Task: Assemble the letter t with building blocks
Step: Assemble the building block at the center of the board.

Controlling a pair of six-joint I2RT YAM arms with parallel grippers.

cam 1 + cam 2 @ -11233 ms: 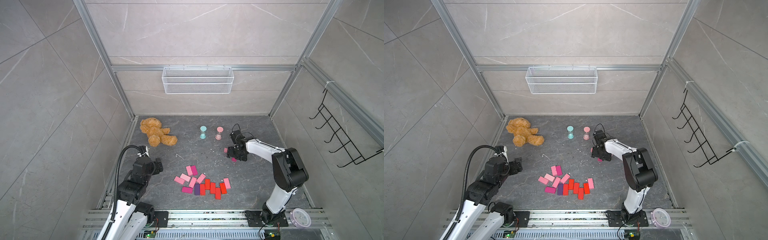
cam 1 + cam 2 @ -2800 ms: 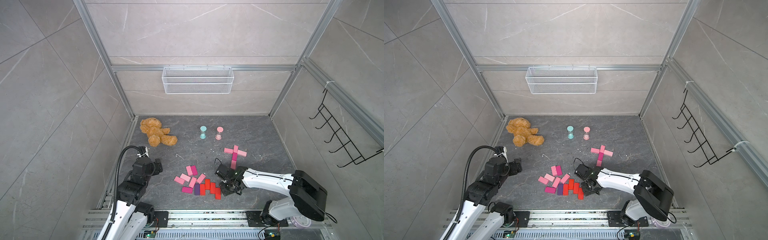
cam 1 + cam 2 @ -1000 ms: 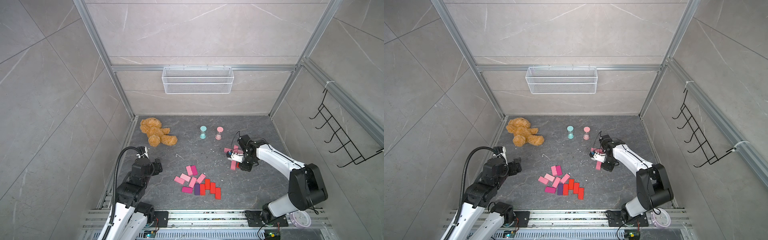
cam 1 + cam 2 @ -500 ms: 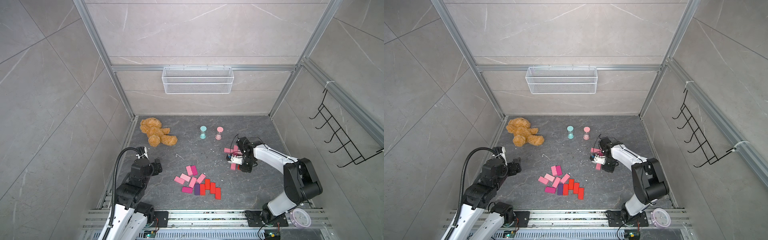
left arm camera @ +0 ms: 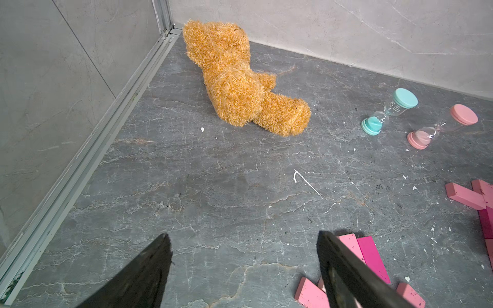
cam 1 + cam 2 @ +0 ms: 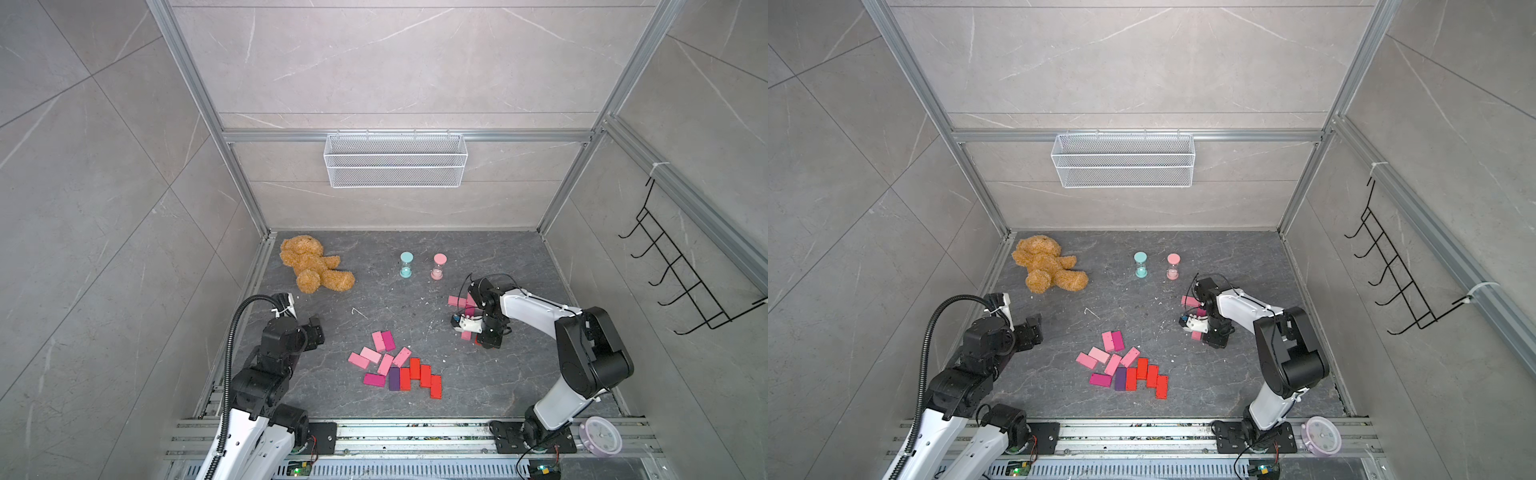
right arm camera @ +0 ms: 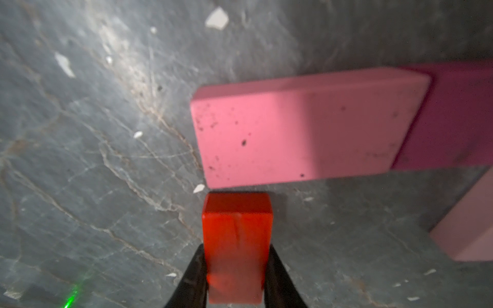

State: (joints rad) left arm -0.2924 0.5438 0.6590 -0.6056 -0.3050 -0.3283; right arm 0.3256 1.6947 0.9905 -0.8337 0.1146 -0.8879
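Note:
My right gripper is shut on a red building block, held low over the floor. Its far end sits close to the long side of a light pink block, which lies end to end with a magenta block. In both top views the right gripper is beside this pink cross shape. The loose building blocks lie in a pile at the front middle. My left gripper hangs open and empty left of the pile.
A teddy bear lies at the back left. A teal hourglass and a pink hourglass stand behind the cross shape. A wire basket hangs on the back wall. A small clock sits on the front rail.
My right gripper, now shut on the red block, has edged slightly toward the front along the pink stem. The left arm has not moved.

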